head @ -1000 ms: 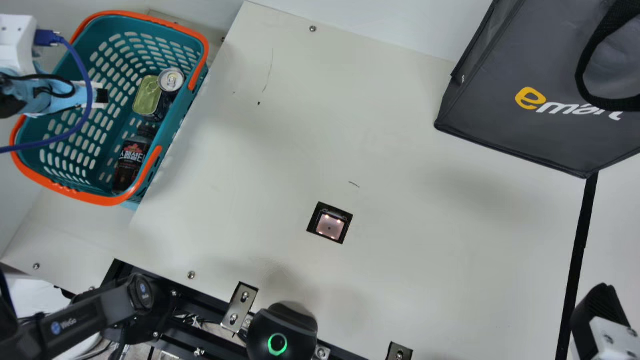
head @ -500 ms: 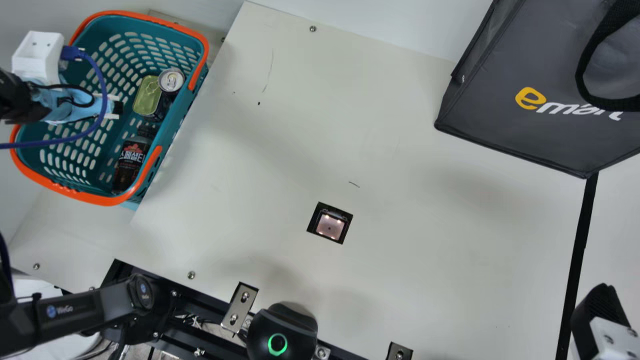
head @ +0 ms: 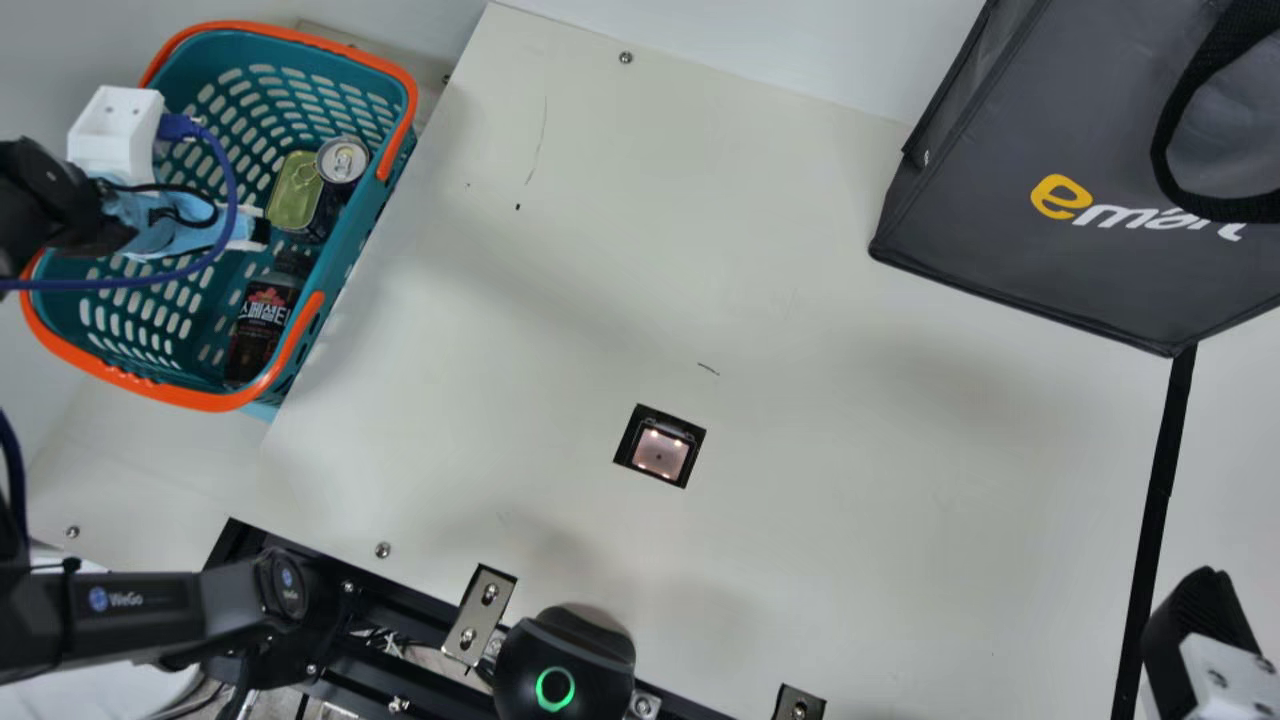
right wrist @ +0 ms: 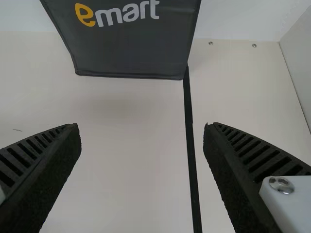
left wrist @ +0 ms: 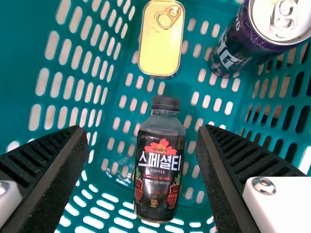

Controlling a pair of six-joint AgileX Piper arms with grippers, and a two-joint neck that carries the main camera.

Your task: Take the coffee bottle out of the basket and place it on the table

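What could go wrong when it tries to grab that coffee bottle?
The left arm's open jaws could close off-centre and let the bottle slip, as its sides look smooth and rounded. They might also bump the flat tin or the drink can, which sit near its cap end. On the way out, the bottle could knock the raised orange rim of the basket.

"COFFEE" on bottle (left wrist: pixel 159 189), "emart" on bag (head: pixel 1000 255)
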